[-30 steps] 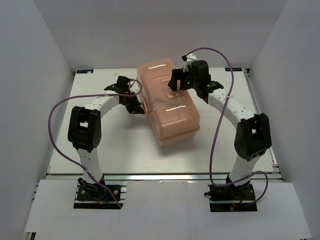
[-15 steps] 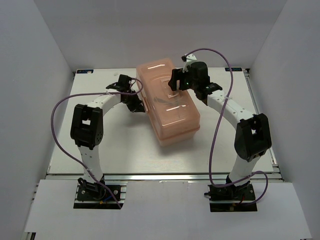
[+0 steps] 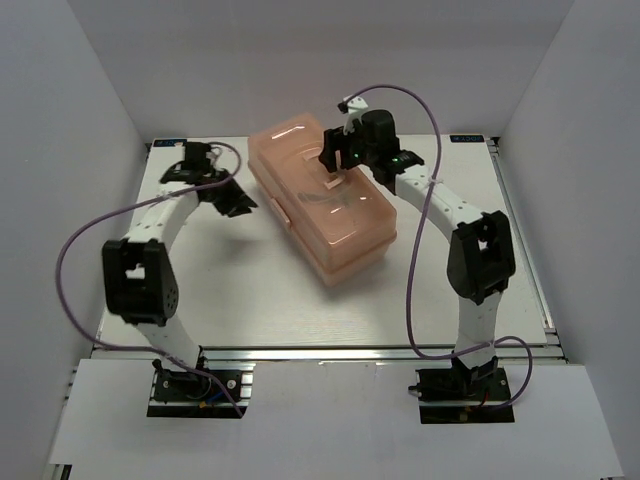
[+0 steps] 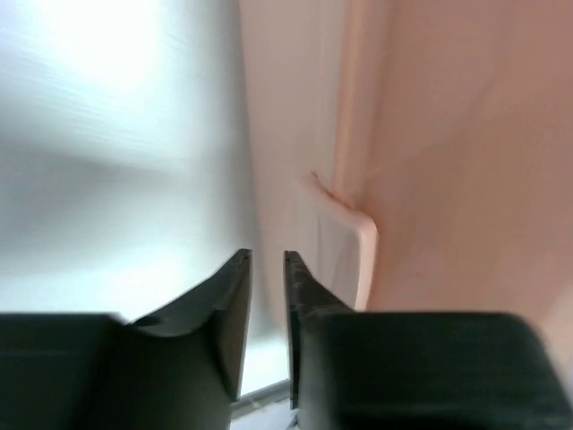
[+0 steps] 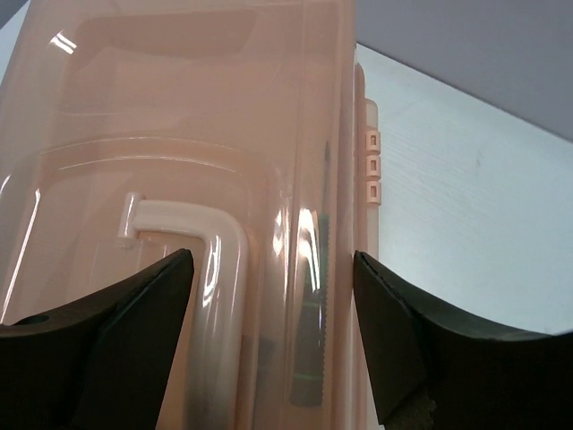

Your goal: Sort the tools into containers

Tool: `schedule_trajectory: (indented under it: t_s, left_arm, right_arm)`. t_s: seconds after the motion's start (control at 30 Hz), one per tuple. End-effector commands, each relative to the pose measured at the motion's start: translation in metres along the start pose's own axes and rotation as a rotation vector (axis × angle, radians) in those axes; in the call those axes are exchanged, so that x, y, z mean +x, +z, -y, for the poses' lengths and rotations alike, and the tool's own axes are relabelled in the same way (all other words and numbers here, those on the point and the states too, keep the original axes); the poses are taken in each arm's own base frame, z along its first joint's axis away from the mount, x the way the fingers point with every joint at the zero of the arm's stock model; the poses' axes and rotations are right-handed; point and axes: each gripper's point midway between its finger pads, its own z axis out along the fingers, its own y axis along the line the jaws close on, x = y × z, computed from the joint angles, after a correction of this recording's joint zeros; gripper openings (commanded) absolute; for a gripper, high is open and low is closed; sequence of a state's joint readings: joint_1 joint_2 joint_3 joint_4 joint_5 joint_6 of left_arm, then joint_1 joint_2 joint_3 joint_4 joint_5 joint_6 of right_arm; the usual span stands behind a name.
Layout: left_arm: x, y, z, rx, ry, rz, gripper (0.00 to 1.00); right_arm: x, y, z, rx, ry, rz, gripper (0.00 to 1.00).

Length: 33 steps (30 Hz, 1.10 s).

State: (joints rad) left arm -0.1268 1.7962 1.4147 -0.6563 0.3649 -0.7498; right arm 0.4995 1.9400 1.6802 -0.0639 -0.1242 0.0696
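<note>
Top external shows the right hand spread wide over the toolbox, left hand barely parted, empty.

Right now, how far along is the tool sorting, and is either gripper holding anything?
Looks done: the toolbox lid is down, a green-handled tool shows through it, and I see none loose on the table. In hand: nothing; the right gripper is open over the lid handle, the left gripper slightly open beside the latch. Left: compartments are hidden, so sorting can't be confirmed.
</note>
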Motion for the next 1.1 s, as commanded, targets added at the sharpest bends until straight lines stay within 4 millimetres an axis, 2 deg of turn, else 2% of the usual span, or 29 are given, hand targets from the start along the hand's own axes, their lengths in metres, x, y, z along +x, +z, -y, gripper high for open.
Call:
schedule_trajectory:
  t_s: [0.0,0.07,0.1,0.17,0.2,0.23,0.27,0.3,0.33,0.37,0.4,0.47,0.5,0.53,0.57,0.63,0.67,0.7,0.73,0.77,0.83,0.87,0.93,0.97,1.0,1.03,1.07]
  left_arm:
    - [-0.026,-0.071,-0.014,0.003,0.034,0.154,0.35]
    - [-0.018,-0.083,-0.027,-0.028,0.044,0.159,0.39]
    - [-0.016,-0.098,-0.023,-0.02,0.059,0.195,0.39]
    - [-0.004,-0.103,-0.028,-0.007,0.062,0.202,0.39]
    - [0.001,-0.12,-0.019,0.036,0.081,0.242,0.39]
    - [0.005,-0.125,-0.017,0.064,0.086,0.257,0.39]
    - [0.011,-0.124,-0.019,0.085,0.085,0.268,0.39]
    - [0.015,-0.129,-0.017,0.109,0.089,0.282,0.39]
    - [0.02,-0.142,-0.009,0.155,0.108,0.313,0.4]
    - [0.021,-0.146,-0.005,0.188,0.117,0.335,0.41]
    - [0.028,-0.143,-0.009,0.196,0.113,0.327,0.43]
    - [0.034,-0.155,0.0,0.261,0.136,0.356,0.44]
    - [0.038,-0.153,-0.002,0.271,0.136,0.35,0.45]
    - [0.04,-0.159,0.003,0.302,0.148,0.366,0.46]
    - [0.041,-0.16,0.004,0.311,0.152,0.369,0.47]
    - [0.045,-0.164,0.005,0.331,0.163,0.378,0.49]
    - [0.045,-0.165,0.008,0.344,0.17,0.386,0.49]
    - [0.044,-0.166,0.008,0.349,0.172,0.393,0.5]
    - [0.045,-0.166,0.008,0.355,0.171,0.397,0.5]
    - [0.045,-0.167,0.008,0.358,0.173,0.405,0.51]
    - [0.046,-0.166,0.006,0.357,0.17,0.411,0.51]
    - [0.045,-0.167,0.006,0.36,0.171,0.417,0.52]
    - [0.044,-0.167,0.005,0.356,0.171,0.426,0.52]
    - [0.043,-0.168,0.004,0.35,0.173,0.438,0.52]
    - [0.043,-0.168,0.004,0.348,0.176,0.444,0.52]
    - [0.042,-0.168,0.002,0.343,0.177,0.45,0.52]
    - [0.042,-0.168,0.001,0.336,0.177,0.454,0.5]
  right_arm:
    - [0.09,0.028,-0.045,-0.176,-0.094,-0.274,0.76]
    - [0.089,0.034,-0.05,-0.213,-0.107,-0.283,0.76]
    - [0.082,0.043,-0.056,-0.233,-0.115,-0.269,0.76]
    - [0.078,0.051,-0.066,-0.267,-0.128,-0.269,0.76]
    - [0.088,0.062,-0.074,-0.284,-0.135,-0.284,0.76]
    - [0.067,0.067,-0.08,-0.293,-0.151,-0.237,0.76]
    - [0.064,0.071,-0.087,-0.307,-0.154,-0.233,0.76]
    - [0.074,0.082,-0.096,-0.321,-0.158,-0.244,0.76]
    - [0.055,0.086,-0.104,-0.332,-0.171,-0.2,0.76]
    - [0.062,0.093,-0.114,-0.352,-0.168,-0.204,0.76]
    - [0.059,0.096,-0.12,-0.363,-0.168,-0.193,0.76]
    - [0.046,0.1,-0.133,-0.371,-0.172,-0.144,0.81]
    - [0.039,0.1,-0.133,-0.364,-0.173,-0.122,0.85]
    - [0.021,0.097,-0.135,-0.352,-0.171,-0.074,0.89]
    - [0.009,0.094,-0.134,-0.343,-0.176,-0.046,0.89]
    - [-0.018,0.084,-0.13,-0.329,-0.175,0.018,0.89]
    - [-0.042,0.068,-0.122,-0.322,-0.162,0.067,0.89]
    - [-0.066,0.057,-0.122,-0.333,-0.138,0.132,0.89]
    - [-0.081,0.046,-0.12,-0.347,-0.136,0.169,0.89]
    - [-0.114,0.021,-0.112,-0.336,-0.14,0.24,0.89]
    - [-0.138,-0.001,-0.102,-0.326,-0.138,0.301,0.89]
    - [-0.163,-0.028,-0.093,-0.312,-0.146,0.352,0.89]
    - [-0.16,-0.045,-0.08,-0.293,-0.148,0.343,0.89]
    - [-0.174,-0.073,-0.069,-0.265,-0.166,0.374,0.89]
    - [-0.169,-0.083,-0.062,-0.241,-0.177,0.365,0.88]
    - [-0.129,-0.075,-0.044,-0.189,-0.194,0.276,0.86]
    - [-0.13,-0.099,-0.034,-0.148,-0.215,0.285,0.84]
